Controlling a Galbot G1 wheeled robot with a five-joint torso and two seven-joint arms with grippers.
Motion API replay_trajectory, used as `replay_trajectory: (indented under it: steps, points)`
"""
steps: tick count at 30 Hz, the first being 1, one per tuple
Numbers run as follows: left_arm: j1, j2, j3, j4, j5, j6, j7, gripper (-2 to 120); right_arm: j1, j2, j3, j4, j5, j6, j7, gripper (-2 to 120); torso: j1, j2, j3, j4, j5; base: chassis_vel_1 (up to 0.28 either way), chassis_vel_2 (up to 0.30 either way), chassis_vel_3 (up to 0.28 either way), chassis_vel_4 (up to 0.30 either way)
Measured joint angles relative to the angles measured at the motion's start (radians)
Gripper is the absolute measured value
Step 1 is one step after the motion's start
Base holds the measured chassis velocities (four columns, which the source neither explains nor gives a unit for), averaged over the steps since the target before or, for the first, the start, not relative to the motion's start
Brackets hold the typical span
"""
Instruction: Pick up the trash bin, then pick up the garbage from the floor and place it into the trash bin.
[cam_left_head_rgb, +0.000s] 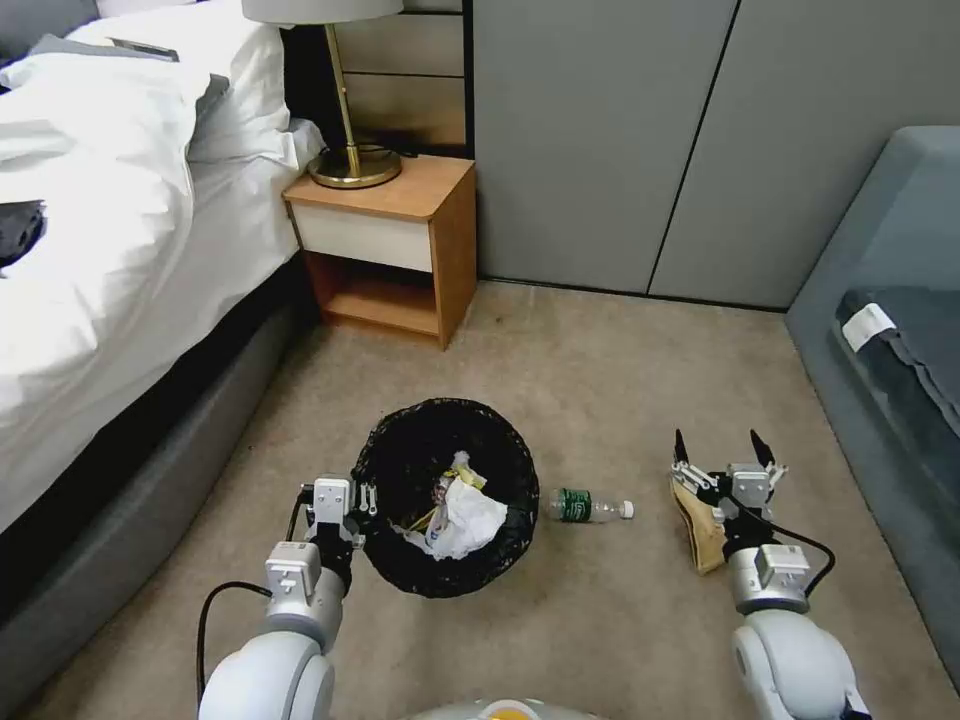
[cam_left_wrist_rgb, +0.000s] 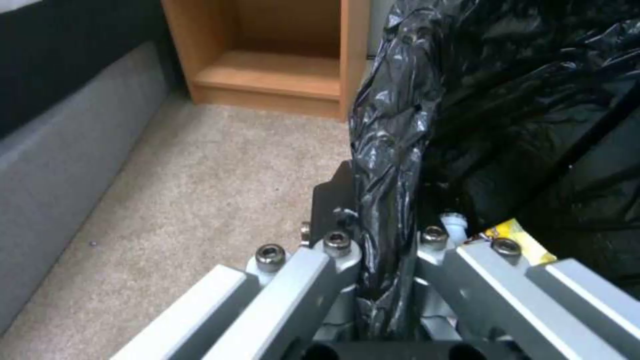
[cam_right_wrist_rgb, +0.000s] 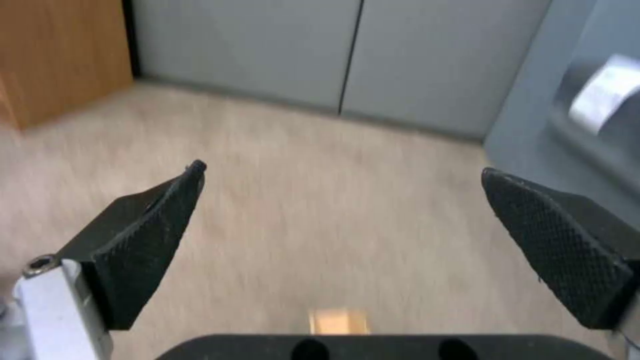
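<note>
Down on the beige carpet (cam_left_head_rgb: 600, 400), left gripper (cam_left_head_rgb: 362, 500) clamped on the near-left rim of the trash bin (cam_left_head_rgb: 447, 495), fingers pinching the black bag (cam_left_wrist_rgb: 393, 165) folded over the edge, one finger outside and one inside. Bin sitting between the bed (cam_left_head_rgb: 100, 250) and the open floor, in front of the wooden nightstand (cam_left_head_rgb: 385, 250); inside it, crumpled white tissue (cam_left_head_rgb: 465, 520) and a scrap of yellow wrapper (cam_left_wrist_rgb: 517, 237). Just beside the bin's right side, lying flat on the carpet, a clear plastic bottle (cam_left_head_rgb: 590, 507) with a green label and white cap, touching neither gripper. Farther right, right gripper (cam_left_head_rgb: 722, 450) held low over the floor with fingers spread wide, nothing between them. Beneath and just left of that wrist, a brown paper bag (cam_left_head_rgb: 700, 525) on the carpet. Brass lamp (cam_left_head_rgb: 350, 150) standing on the nightstand; grey sofa (cam_left_head_rgb: 880, 330) along the right edge.
</note>
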Motion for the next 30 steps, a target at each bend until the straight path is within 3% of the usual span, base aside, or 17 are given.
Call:
replay_trajectory:
  steps: [5, 9, 11, 19, 21, 30]
  points:
    - [0.001, 0.002, 0.004, -0.002, 0.001, 0.0, 0.0, 0, 0.058, -0.007, 0.021, -0.125, 0.011, -0.041, -0.053, 100, 0.0, 0.0, 0.0, 0.0002, 0.0002, 0.0, 0.0, 0.0, 0.0]
    - [0.003, 0.004, 0.003, -0.005, 0.003, 0.0, 0.0, 0, 0.11, -0.019, 0.046, -0.239, 0.023, -0.054, -0.156, 100, 0.0, 0.0, 0.0, 0.0001, 0.0002, 0.0, 0.0, 0.0, 0.0]
    - [0.004, 0.005, 0.003, -0.008, 0.003, 0.0, 0.0, 0, 0.148, -0.025, 0.06, -0.311, 0.017, -0.048, -0.21, 100, 0.0, 0.0, 0.0, 0.0001, 0.0001, 0.0, 0.0, 0.0, 0.0]
    - [0.007, 0.005, 0.004, -0.009, 0.007, 0.0, 0.0, 0, 0.234, -0.03, 0.073, -0.452, -0.007, -0.011, -0.26, 100, 0.0, 0.0, 0.0, 0.0002, 0.0001, 0.0, 0.0, 0.0, 0.0]
    - [0.008, 0.005, 0.006, -0.009, 0.009, 0.0, 0.0, 0, 0.282, -0.027, 0.079, -0.54, -0.015, 0.012, -0.275, 100, 0.0, 0.0, 0.0, 0.0001, 0.0, 0.0, 0.0, 0.0, 0.0]
    - [0.012, 0.006, 0.001, -0.012, 0.01, 0.0, -0.001, 0, 0.39, -0.033, 0.099, -0.763, -0.057, 0.069, -0.306, 78, 0.0, 0.0, 0.0, 0.0002, -0.0001, 0.0, 0.0, 0.0, 0.0]
